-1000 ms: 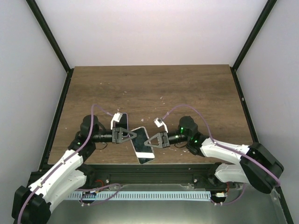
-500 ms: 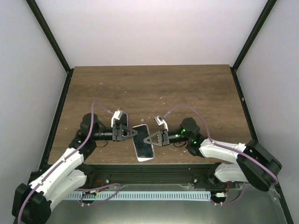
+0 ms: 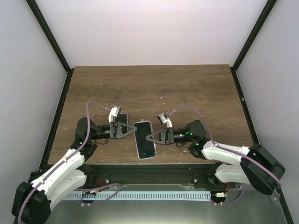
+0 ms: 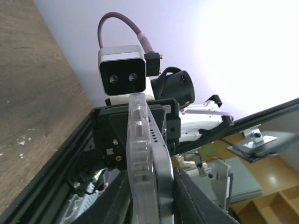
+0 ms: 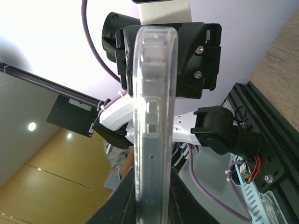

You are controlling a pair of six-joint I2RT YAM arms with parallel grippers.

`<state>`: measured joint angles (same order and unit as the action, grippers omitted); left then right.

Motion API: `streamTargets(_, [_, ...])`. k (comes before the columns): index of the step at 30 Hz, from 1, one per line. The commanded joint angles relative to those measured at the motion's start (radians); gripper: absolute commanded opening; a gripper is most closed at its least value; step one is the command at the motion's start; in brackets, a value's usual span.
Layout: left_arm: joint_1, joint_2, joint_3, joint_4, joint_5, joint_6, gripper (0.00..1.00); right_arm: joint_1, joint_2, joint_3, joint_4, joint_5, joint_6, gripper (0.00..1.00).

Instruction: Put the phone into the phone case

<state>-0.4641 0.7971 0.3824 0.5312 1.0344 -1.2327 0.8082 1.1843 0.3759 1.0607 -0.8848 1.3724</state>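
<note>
phone (image 3: 145,149): screen up, in the air above the table | left gripper (image 3: 133,131), right gripper (image 3: 148,137): on opposite long edges

Dark wood-grain table (image 3: 187,88), pale specks (image 3: 161,98) scattered. Plain white walls (image 3: 149,28) on three sides; black frame posts (image 3: 49,35) at corners.

Glossy black phone (image 3: 145,142), clear case (image 5: 152,93); dark-brown wood-grain table (image 3: 187,88) with pale flecks; white arms (image 3: 65,168), purple cables (image 3: 96,105), pale walls (image 3: 149,32).

Top view looks down on the table (image 3: 154,84); wrist views face each other, both close on the phone case (image 4: 140,140) (image 5: 152,116).
</note>
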Motion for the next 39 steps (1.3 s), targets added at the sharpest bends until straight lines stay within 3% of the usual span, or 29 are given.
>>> streamTargets(1, [-0.004,0.019,-0.006,0.076,-0.009,-0.024,0.20,0.003,-0.002,0.029,0.078,0.026,0.017,0.13])
streamTargets(7, [-0.003,0.017,0.033,-0.120,-0.027,0.069,0.01,0.003,-0.002,0.012,0.036,0.052,0.000,0.35])
streamTargets(11, [-0.004,0.020,0.090,-0.349,-0.065,0.172,0.00,0.003,-0.001,0.015,-0.002,0.067,-0.013,0.37])
streamTargets(14, [-0.004,0.028,0.114,-0.430,-0.076,0.222,0.00,0.003,0.012,0.020,-0.016,0.078,-0.015,0.36])
streamTargets(18, [-0.004,0.042,0.126,-0.471,-0.064,0.231,0.00,0.003,0.045,0.016,0.029,0.065,0.011,0.23])
streamTargets(23, [-0.004,0.025,0.139,-0.491,-0.066,0.216,0.13,0.003,0.061,-0.012,0.117,0.078,0.067,0.20])
streamTargets(25, [-0.004,0.022,0.140,-0.489,-0.067,0.202,0.09,0.004,0.056,-0.015,0.108,0.092,0.067,0.20])
streamTargets(29, [-0.004,0.046,0.142,-0.449,-0.018,0.181,0.02,0.003,0.051,-0.001,0.056,0.067,0.024,0.35])
streamTargets(33, [-0.004,0.077,0.153,-0.433,0.045,0.182,0.02,0.003,0.013,-0.014,0.024,0.066,-0.013,0.41])
streamTargets(35, [-0.004,0.092,0.168,-0.472,0.061,0.206,0.02,0.003,0.004,-0.008,-0.002,0.063,-0.024,0.38])
streamTargets(39, [-0.004,0.102,0.195,-0.521,0.066,0.239,0.11,0.003,0.006,0.007,-0.022,0.091,0.002,0.20])
